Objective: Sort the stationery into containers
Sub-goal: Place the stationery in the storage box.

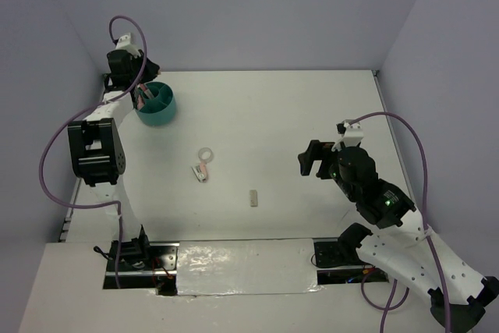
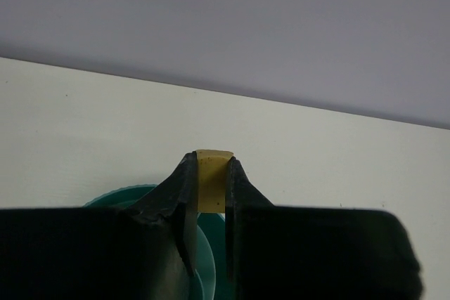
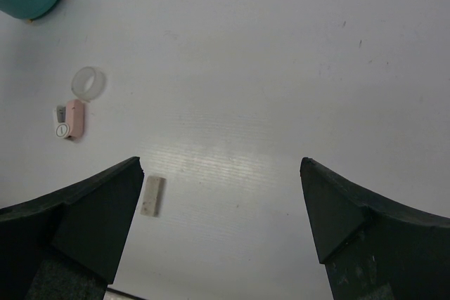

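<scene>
Left claw (image 2: 211, 164): closed on a small tan block (image 2: 212, 182), held above the teal cup (image 1: 160, 116) at the far-left corner of the desk (image 1: 312, 107). Right claw (image 3: 220, 164): spread wide, empty, near the right edge. Mid-desk: clear ring (image 3: 89, 81), pink oblong piece (image 3: 74, 119), loose tan block (image 3: 152, 195).

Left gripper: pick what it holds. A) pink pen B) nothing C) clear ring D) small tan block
D: the left wrist view shows a small tan block clamped between the fingers of the left gripper, over the teal cup.
</scene>
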`<state>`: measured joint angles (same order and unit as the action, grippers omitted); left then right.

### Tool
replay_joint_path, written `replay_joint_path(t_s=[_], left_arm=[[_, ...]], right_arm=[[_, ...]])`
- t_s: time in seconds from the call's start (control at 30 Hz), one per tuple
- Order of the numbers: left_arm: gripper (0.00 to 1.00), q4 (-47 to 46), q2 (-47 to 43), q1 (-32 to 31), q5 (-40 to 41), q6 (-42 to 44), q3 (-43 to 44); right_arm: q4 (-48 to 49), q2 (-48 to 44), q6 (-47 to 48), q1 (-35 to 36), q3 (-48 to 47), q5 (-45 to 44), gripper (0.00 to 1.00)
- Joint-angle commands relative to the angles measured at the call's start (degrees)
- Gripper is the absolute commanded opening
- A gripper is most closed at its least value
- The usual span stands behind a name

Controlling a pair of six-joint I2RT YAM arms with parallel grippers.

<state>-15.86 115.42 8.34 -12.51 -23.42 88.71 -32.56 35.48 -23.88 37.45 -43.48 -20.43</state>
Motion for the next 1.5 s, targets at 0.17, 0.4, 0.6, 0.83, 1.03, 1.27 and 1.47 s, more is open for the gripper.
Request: replay_joint_path(t_s=[0.17, 0.4, 0.6, 0.83, 1.03, 1.27, 1.47], left_arm=[[0.24, -1.0, 2.2, 0.4, 1.3, 2.4, 2.5], [0.26, -0.9, 2.0, 0.4, 5.5, 3.6, 0.2], [0.31, -0.2, 2.3, 0.4, 5.1, 3.6, 0.8], [0.34, -0.1, 1.8, 0.3, 7.6, 4.4, -0.5], [0.41, -0.1, 1.8, -0.2, 8.5, 5.0, -1.2], [0.44, -0.1, 1.0, -1.0, 8.9, 5.6, -1.3], [0.58, -0.2, 0.2, -1.0, 9.8, 6.0, -1.9]], right_arm=[[2.6, -0.4, 1.2, -0.1, 0.5, 0.6, 1.00], [3.0, -0.2, 1.2, 0.0, 0.6, 1.0, 1.00], [2.8, -0.2, 1.3, -0.1, 0.6, 1.4, 1.00], [2.9, -0.2, 1.5, 0.0, 0.6, 1.8, 1.00], [2.8, -0.4, 1.6, -0.2, 0.6, 2.0, 1.00], [2.8, -0.3, 1.6, -0.1, 0.6, 2.1, 1.00], [3.0, -0.3, 1.6, -0.1, 0.7, 2.2, 1.00]])
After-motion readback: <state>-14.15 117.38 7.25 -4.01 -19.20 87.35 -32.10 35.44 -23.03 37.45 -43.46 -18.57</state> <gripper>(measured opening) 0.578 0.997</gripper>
